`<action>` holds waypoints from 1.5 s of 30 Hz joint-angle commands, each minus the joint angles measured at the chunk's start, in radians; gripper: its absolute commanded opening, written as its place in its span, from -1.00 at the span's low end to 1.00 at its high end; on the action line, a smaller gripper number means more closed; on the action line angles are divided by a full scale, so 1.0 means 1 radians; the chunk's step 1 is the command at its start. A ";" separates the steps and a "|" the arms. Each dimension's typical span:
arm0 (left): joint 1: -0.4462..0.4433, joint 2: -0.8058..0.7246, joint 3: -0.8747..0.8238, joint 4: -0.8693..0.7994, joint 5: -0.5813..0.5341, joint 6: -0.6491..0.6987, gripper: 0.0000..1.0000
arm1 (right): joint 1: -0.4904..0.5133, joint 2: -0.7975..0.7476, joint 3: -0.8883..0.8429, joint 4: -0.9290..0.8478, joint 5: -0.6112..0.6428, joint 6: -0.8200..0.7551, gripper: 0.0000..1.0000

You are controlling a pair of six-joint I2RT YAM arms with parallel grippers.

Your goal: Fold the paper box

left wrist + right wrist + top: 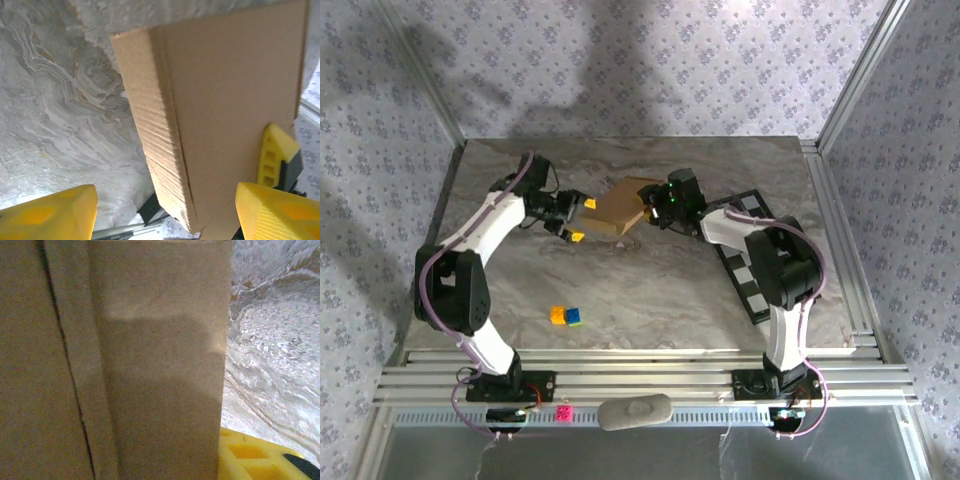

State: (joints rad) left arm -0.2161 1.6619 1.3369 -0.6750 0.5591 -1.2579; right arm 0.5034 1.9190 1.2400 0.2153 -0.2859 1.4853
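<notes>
Tan paper box (pixel 617 210) (marbled table (pixel 650 290) beneath)

Beyond the paper box (pixel 620 210), the table (pixel 720 160) is open for passing. The box's left side is closed by the left gripper (pixel 582 220), its fingers spread. Its right side is closed by the right gripper (pixel 655 207), which grips that edge, and the checkerboard (pixel 752 275) lies past it. Nearer than the box, two small blocks (pixel 566 316) lie on free surface.

Tan-brown paper box (pixel 618 210); grey marbled table (pixel 650 290); black-white checkerboard (pixel 748 290)
</notes>
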 commanded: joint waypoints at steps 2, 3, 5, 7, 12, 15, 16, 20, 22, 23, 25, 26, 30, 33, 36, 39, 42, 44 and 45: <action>-0.041 -0.077 0.219 -0.219 -0.185 0.376 0.41 | -0.014 -0.100 0.167 -0.579 0.116 -0.140 -0.14; -0.069 -0.078 0.247 -0.241 -0.228 0.467 0.37 | -0.019 -0.100 0.207 -0.672 0.127 -0.161 -0.14; -0.172 -0.105 0.257 -0.230 -0.340 0.687 0.31 | -0.031 -0.094 0.282 -0.853 0.145 -0.202 -0.16; -0.293 -0.162 0.183 -0.134 -0.447 0.877 0.36 | -0.047 -0.092 0.321 -0.961 0.151 -0.223 -0.18; -0.457 -0.291 -0.065 0.211 -0.494 1.133 0.55 | -0.072 -0.081 0.404 -1.138 0.158 -0.246 -0.18; -0.553 -0.337 -0.175 0.358 -0.535 1.322 0.91 | -0.075 -0.053 0.459 -1.233 0.153 -0.283 -0.18; -0.576 -0.332 -0.183 0.372 -0.552 1.367 0.93 | -0.075 -0.047 0.466 -1.254 0.148 -0.290 -0.18; -0.631 -0.266 -0.146 0.332 -0.562 1.445 0.99 | -0.076 -0.038 0.463 -1.271 0.146 -0.293 -0.18; -0.665 -0.251 -0.159 0.371 -0.581 1.470 0.99 | -0.072 -0.032 0.468 -1.274 0.148 -0.292 -0.18; -0.682 -0.242 -0.163 0.396 -0.599 1.477 0.99 | -0.069 -0.027 0.474 -1.281 0.148 -0.292 -0.18; -0.710 -0.219 -0.162 0.421 -0.646 1.489 0.99 | -0.063 -0.014 0.482 -1.286 0.148 -0.294 -0.18; -0.723 -0.208 -0.167 0.438 -0.669 1.499 0.99 | -0.060 -0.008 0.486 -1.289 0.146 -0.292 -0.18; -0.759 -0.159 -0.182 0.480 -0.754 1.537 0.99 | -0.051 0.003 0.487 -1.285 0.138 -0.290 -0.18; -0.763 -0.122 -0.183 0.509 -0.816 1.535 0.99 | -0.046 0.011 0.485 -1.282 0.130 -0.286 -0.18; -0.763 -0.088 -0.175 0.545 -0.849 1.530 0.99 | -0.042 0.015 0.484 -1.278 0.119 -0.283 -0.17; -0.763 -0.049 -0.157 0.553 -0.858 1.518 0.94 | -0.042 0.017 0.485 -1.273 0.111 -0.280 -0.17; -0.763 -0.024 -0.140 0.550 -0.879 1.508 0.83 | -0.042 0.023 0.496 -1.276 0.108 -0.280 -0.17; -0.759 -0.016 -0.128 0.539 -0.881 1.498 0.68 | -0.041 0.022 0.496 -1.277 0.106 -0.281 -0.16; -0.756 -0.012 -0.118 0.523 -0.875 1.493 0.58 | -0.041 0.025 0.497 -1.277 0.104 -0.280 -0.16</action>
State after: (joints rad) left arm -0.9760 1.6436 1.1595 -0.1600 -0.2947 0.2420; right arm 0.4545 1.9133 1.7195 -1.0176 -0.1577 1.2030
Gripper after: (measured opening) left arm 0.825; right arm 0.422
